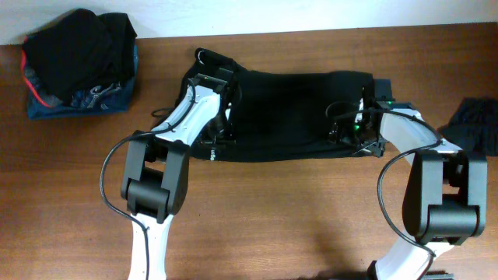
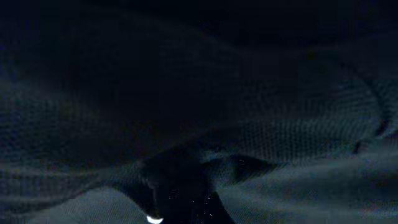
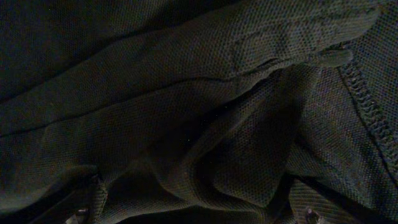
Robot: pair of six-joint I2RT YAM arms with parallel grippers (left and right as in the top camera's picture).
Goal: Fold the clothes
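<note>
Clothes [image 1: 288, 117] in tight left jaws; right jaws wide apart.

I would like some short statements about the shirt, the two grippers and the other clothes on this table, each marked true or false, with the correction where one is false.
1. The black T-shirt lies spread on the wooden table between the two arms. True.
2. The left gripper is wide open above bare wood. False: it is shut on the shirt's fabric at the shirt's left side.
3. The right gripper is open over the shirt's right side. True.
4. The pile of clothes lies on top of the T-shirt. False: it lies apart from it, at the table's far left corner.
</note>
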